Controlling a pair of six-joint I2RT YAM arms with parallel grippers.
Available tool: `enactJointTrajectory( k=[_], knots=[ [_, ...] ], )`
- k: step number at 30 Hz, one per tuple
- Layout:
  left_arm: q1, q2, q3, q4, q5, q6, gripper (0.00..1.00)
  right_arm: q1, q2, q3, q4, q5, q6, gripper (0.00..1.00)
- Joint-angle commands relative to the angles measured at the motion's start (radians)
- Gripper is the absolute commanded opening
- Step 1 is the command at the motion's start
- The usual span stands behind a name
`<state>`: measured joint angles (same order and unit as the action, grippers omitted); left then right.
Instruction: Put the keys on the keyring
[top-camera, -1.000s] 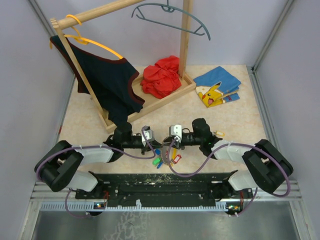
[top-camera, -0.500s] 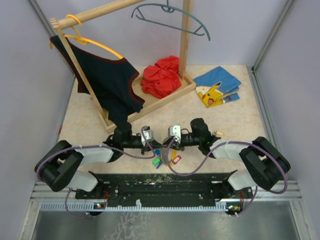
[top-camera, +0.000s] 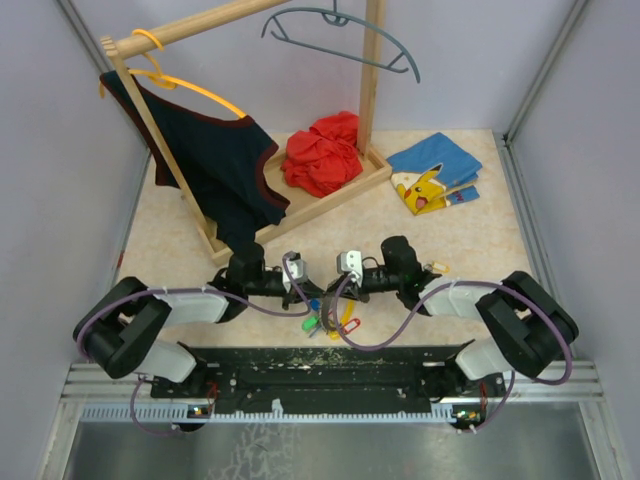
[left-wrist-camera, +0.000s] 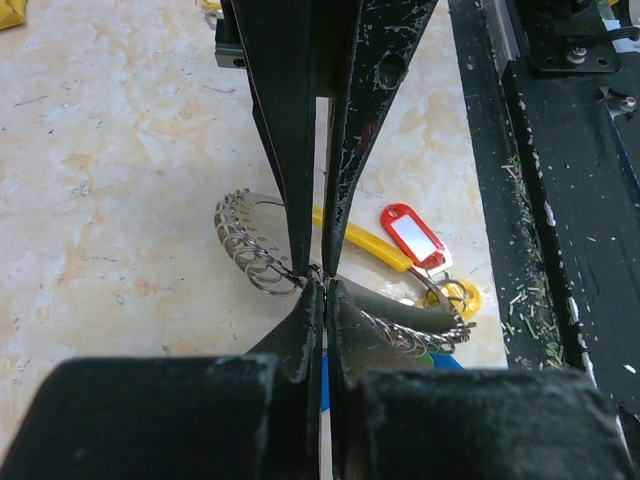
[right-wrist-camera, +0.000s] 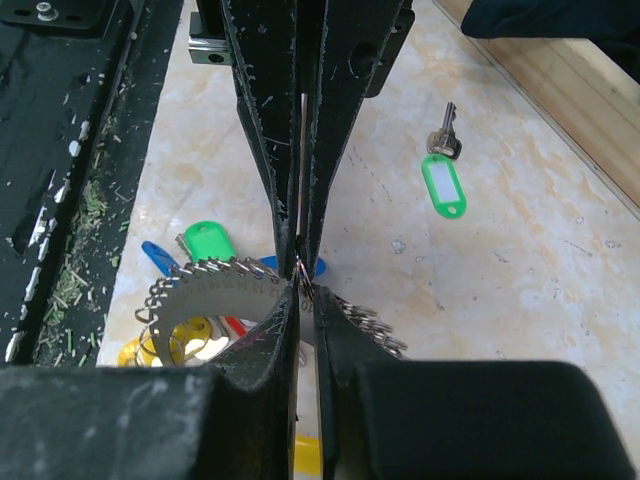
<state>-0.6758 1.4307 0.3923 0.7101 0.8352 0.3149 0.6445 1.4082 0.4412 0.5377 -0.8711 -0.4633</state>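
The keyring (right-wrist-camera: 215, 295) is a curved silvery band lined with small rings (left-wrist-camera: 250, 258). Both grippers meet on it near the table's front edge. My left gripper (left-wrist-camera: 322, 288) is shut on its thin edge, and my right gripper (right-wrist-camera: 303, 288) pinches it from the opposite side, tip to tip with the left (top-camera: 308, 297). Keys with a red tag (left-wrist-camera: 412, 232), a green tag (right-wrist-camera: 208, 241) and a blue tag (right-wrist-camera: 155, 256) lie bunched under it (top-camera: 322, 320). One key with a green tag (right-wrist-camera: 443, 185) lies apart on the table.
A wooden clothes rack (top-camera: 300, 210) stands behind, with a dark shirt (top-camera: 215, 165) on an orange hanger and a grey hanger (top-camera: 345, 35). Red cloth (top-camera: 322, 152) and a blue printed cloth (top-camera: 435, 172) lie at the back. The black rail (top-camera: 320, 365) runs along the near edge.
The right gripper's jaws have closed further onto the keyring. Both arms have shifted slightly, and the bunch of keys sits a touch lower.
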Motion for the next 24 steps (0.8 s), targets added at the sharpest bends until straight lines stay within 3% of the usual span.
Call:
enactJointTrajectory(
  k=[1, 6, 24],
  knots=[
    [-0.005, 0.007, 0.034, 0.036, 0.091, 0.012, 0.01, -0.003, -0.001, 0.043, 0.092, -0.056, -0.009, 0.06],
    [-0.005, -0.019, 0.055, -0.083, 0.094, 0.073, 0.01, -0.004, -0.033, 0.051, -0.015, -0.022, -0.098, 0.06],
    [0.009, -0.026, 0.113, -0.213, 0.161, 0.125, 0.01, -0.003, -0.047, 0.085, -0.113, 0.025, -0.182, 0.06]
  ],
)
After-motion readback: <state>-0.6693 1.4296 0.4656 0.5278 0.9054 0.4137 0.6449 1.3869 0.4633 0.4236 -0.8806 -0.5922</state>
